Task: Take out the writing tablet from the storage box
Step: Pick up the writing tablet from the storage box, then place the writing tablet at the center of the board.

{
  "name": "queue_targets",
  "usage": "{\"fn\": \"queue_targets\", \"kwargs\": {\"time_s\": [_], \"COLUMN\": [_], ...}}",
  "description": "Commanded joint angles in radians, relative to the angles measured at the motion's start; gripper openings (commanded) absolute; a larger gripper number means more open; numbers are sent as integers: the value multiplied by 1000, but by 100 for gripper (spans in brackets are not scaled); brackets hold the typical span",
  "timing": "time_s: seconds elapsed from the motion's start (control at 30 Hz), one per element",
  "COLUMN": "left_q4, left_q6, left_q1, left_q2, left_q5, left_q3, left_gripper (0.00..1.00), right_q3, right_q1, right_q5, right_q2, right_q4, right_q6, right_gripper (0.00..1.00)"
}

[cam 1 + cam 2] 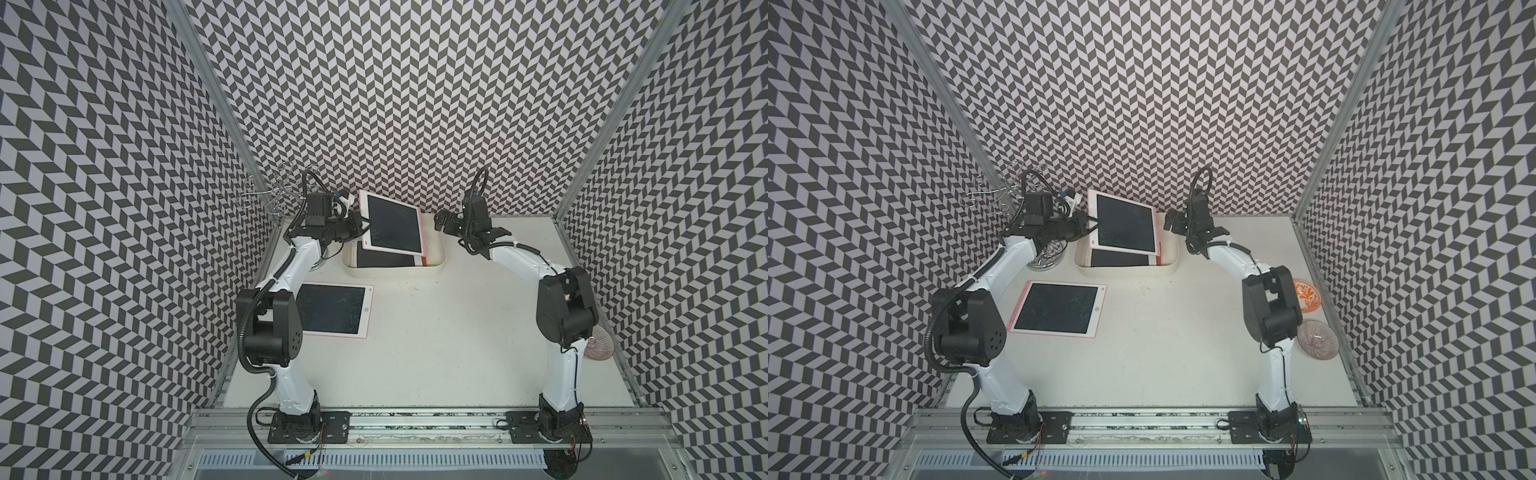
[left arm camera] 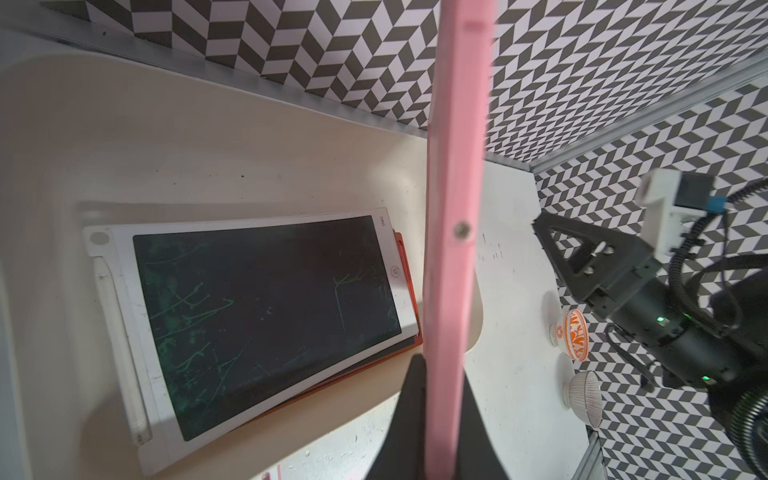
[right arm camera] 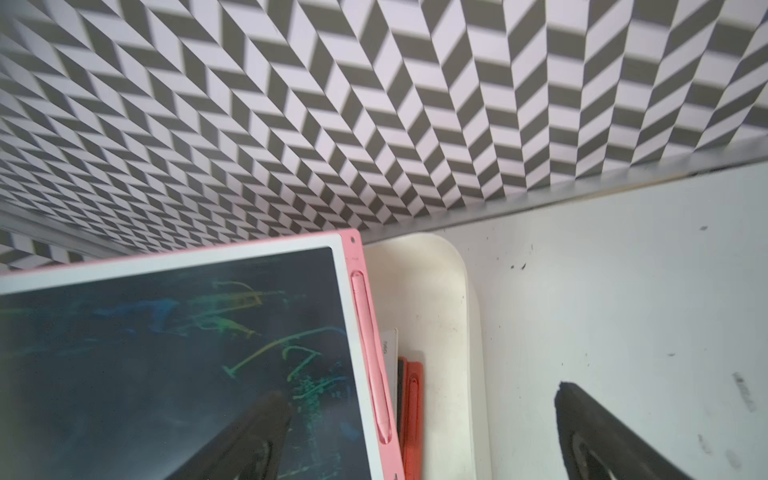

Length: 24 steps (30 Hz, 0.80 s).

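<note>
Chevron walls [image 1: 415,104], left fingers [image 2: 399,428] pinch pink tablet [image 1: 392,224], right fingers [image 3: 598,430] wide, orange bowl [image 1: 1307,295] in a top view

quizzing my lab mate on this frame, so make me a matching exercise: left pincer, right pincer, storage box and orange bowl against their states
Things: 1 left pincer; 2 right pincer; 3 storage box; 4 orange bowl
States: a open, holding nothing; b standing on the table, at its right side; c shut on the raised pink tablet; d holds stacked tablets
Pairs: 1-c; 2-a; 3-d; 4-b
</note>
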Motion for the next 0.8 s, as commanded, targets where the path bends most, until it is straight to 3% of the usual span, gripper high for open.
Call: {"fn": "queue_targets", "kwargs": {"time_s": [0.0,0.3,0.77], "left_q4": [192,433,635], "left_q6": [-140,-361,-555], "left_q1": [-3,-133,-366], "left_q2": [-71,-74,228], "left_q5": [104,89,49], "left_q3": [-31,-87,58], "left_gripper": [0,0,0], "right_q3": [0,-155,-278], "right_q1": [-21,-135,-298], "right_q5": [40,-94,-243], "right_q2": [-115,-341,-483], "right_q4": [-17,-30,-60], "right_q6": [-20,16,23], "right_gripper": [100,99,100]}}
